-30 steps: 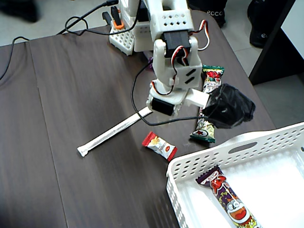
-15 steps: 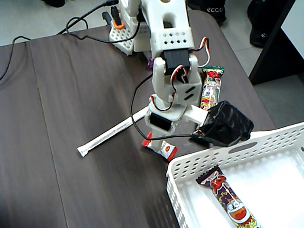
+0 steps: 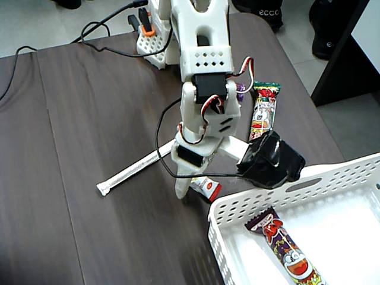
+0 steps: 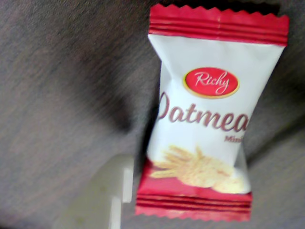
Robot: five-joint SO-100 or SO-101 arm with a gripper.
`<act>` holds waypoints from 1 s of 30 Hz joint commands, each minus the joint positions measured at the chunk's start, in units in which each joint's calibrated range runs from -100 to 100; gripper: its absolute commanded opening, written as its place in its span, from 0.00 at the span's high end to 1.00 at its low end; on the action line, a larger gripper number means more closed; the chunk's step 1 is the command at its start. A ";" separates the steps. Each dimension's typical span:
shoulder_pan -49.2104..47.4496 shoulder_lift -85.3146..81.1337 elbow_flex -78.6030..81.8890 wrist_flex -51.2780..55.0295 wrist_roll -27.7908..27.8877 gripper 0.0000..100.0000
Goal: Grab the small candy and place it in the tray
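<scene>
Gripper [image 3: 189, 191] is down at the table over the small candy [image 4: 200, 119], a white Richy oatmeal packet with red ends lying flat on the dark wood table [image 3: 89, 119], just left of the tray [image 3: 309, 178] rim. 1 white finger [image 4: 102, 195] sits beside the packet's lower left; can't tell the jaw opening or any grip. Tray holds 1 long cartoon bar [image 3: 288, 249].

One small candy [image 4: 205, 124], two long cartoon bars [image 3: 262, 111] [image 3: 287, 249], one white stick [image 3: 133, 170], one tray [image 3: 237, 208]

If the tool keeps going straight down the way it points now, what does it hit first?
Probably the dark wooden table just beside the small white, red-ended candy packet; the tool has one fingertip at the packet's edge, though depth is unclear.
</scene>
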 commanded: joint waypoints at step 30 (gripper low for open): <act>-2.90 -0.45 -3.48 -2.44 0.34 0.87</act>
